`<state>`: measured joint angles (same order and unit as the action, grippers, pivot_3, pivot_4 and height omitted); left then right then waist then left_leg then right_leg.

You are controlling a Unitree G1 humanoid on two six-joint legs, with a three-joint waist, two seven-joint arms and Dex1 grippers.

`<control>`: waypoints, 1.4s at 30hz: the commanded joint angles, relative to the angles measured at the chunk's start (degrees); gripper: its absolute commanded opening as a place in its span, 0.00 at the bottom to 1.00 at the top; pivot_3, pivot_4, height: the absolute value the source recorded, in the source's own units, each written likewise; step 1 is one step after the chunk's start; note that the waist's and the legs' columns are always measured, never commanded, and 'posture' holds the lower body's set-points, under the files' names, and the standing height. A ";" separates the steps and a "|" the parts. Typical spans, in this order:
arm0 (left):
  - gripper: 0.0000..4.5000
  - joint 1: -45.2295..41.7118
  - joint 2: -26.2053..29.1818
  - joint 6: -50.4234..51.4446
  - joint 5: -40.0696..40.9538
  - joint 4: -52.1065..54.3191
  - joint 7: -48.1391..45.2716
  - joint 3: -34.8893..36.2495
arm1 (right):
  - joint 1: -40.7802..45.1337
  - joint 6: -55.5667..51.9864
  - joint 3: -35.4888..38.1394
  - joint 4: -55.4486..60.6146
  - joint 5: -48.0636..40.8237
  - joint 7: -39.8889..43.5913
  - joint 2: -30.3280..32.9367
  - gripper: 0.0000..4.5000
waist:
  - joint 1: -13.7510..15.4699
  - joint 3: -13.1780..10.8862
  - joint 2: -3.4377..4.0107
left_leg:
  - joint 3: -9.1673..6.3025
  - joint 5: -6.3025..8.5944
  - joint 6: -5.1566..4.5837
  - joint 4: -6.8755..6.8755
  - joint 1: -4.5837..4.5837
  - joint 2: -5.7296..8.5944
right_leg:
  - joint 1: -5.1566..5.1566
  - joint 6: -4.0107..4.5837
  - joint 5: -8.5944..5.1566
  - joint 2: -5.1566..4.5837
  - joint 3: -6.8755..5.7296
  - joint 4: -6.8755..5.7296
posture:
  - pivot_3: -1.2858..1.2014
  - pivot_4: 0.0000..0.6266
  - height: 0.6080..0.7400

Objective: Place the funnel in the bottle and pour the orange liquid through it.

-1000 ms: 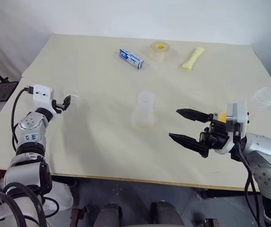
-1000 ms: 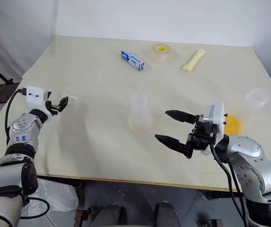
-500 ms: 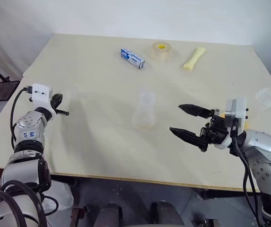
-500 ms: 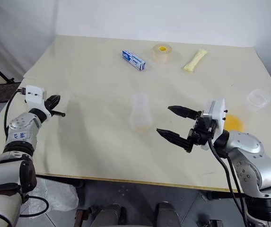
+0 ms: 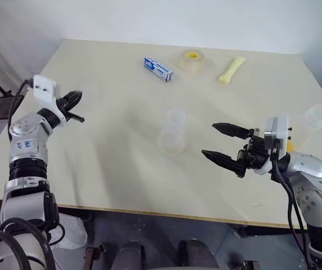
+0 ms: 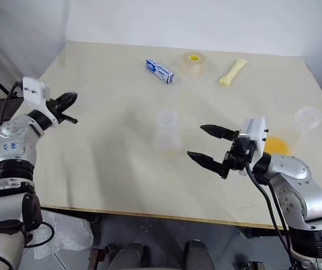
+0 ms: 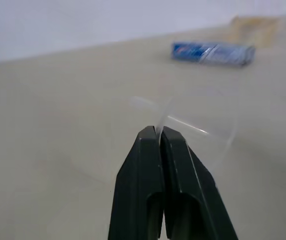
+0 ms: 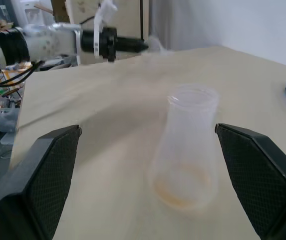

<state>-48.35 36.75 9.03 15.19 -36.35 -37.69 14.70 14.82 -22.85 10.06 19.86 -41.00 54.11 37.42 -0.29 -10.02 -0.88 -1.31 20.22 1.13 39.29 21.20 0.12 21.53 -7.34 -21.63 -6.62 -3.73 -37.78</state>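
Note:
The bottle point(image 5: 172, 132) is a clear conical flask standing upright mid-table, with a faint orange tint at its base. My left gripper point(image 5: 75, 101) hangs above the table's left side, shut on the rim of the clear funnel point(image 7: 202, 131), which is barely visible. My right gripper point(image 5: 209, 139) is open, level and pointing at the bottle point(image 8: 187, 145) from the right, a short way off it. The orange liquid point(image 6: 276, 146) sits in the bottom of a second clear flask point(image 6: 307, 119) behind my right wrist.
A blue and white box point(image 5: 157, 69), a tape roll point(image 5: 190, 59) and a pale yellow packet point(image 5: 230, 69) lie along the table's far side. The table's right edge runs close behind the second flask.
My left gripper has shut on the funnel and lifted it off the table, moving up and a little toward the table's far side. The right gripper stays open and has barely moved.

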 commanded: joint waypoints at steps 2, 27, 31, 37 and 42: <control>0.00 1.47 0.79 14.75 7.08 17.72 -1.97 0.11 | 1.05 1.66 1.70 -0.14 0.17 0.51 0.40 1.00 | -0.14 0.00 0.00 | -0.01 0.00 0.00 -0.01 0.00 -0.01 | 0.00 0.00 0.00 0.02 0.01 0.00 | 0.52 0.24 1.00; 0.00 -33.54 0.97 75.28 25.08 2.51 -16.70 -16.63 | -0.54 2.07 4.03 1.43 0.91 1.27 1.77 1.00 | -0.04 -0.09 0.07 | 0.03 -0.04 -0.08 -0.01 -0.02 0.23 | -0.04 -0.02 0.02 0.10 0.16 0.01 | 0.52 0.24 1.00; 0.00 -36.34 -0.65 74.07 22.24 -3.43 -20.83 -21.12 | -1.37 2.33 4.94 1.67 1.21 0.51 2.26 1.00 | 0.02 -0.10 0.06 | 0.05 -0.04 -0.08 0.00 0.00 0.24 | -0.03 -0.03 0.02 0.09 0.17 0.02 | 0.52 0.24 1.00; 0.00 -41.41 -2.01 72.04 17.62 -9.15 -30.14 -30.41 | -5.14 2.59 5.66 5.38 1.47 -2.89 0.61 1.00 | 0.20 -0.11 0.07 | 0.09 -0.04 -0.09 -0.03 0.01 0.23 | 0.00 -0.03 0.02 0.07 0.19 0.04 | 0.52 0.24 1.00; 0.00 -44.04 -0.93 69.59 13.01 -12.62 -39.39 -37.29 | -8.13 2.63 6.30 8.02 1.11 -5.10 0.18 1.00 | 0.11 -0.12 0.08 | 0.12 -0.04 -0.09 -0.05 0.02 0.27 | 0.00 -0.03 0.02 0.08 0.20 0.08 | 0.52 0.24 1.00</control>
<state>-90.44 34.72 80.00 29.91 -48.48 -73.14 -20.83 7.25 -21.27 14.13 25.11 -39.32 49.76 37.67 -0.19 -10.14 -0.80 -1.19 20.18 1.04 39.24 21.22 0.38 21.53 -7.36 -21.61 -6.53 -3.53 -37.70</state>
